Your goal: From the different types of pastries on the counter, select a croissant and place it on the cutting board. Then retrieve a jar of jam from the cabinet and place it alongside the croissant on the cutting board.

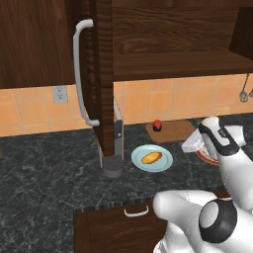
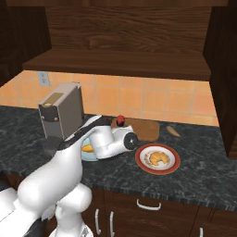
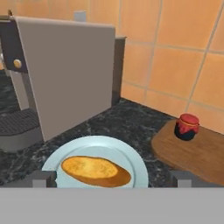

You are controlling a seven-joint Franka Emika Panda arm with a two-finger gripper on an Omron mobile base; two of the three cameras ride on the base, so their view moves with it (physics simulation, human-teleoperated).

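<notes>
So jar of jam (image 3: 187,127) upright on cutting board (image 3: 201,155) — croissant (image 2: 158,158) on red-rimmed plate (image 2: 141,165) — gripper (image 3: 112,178) fingers apart, empty, facing blue plate (image 3: 131,158).

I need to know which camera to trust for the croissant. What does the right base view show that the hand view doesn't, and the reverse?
The right base view adds the croissant, lying on the red-rimmed plate in front of the cutting board. The hand view adds the oval pastry, seen whole on the light blue plate; from the base, the arm covers most of it. Both show the jar of jam on the cutting board and the grey machine.
</notes>
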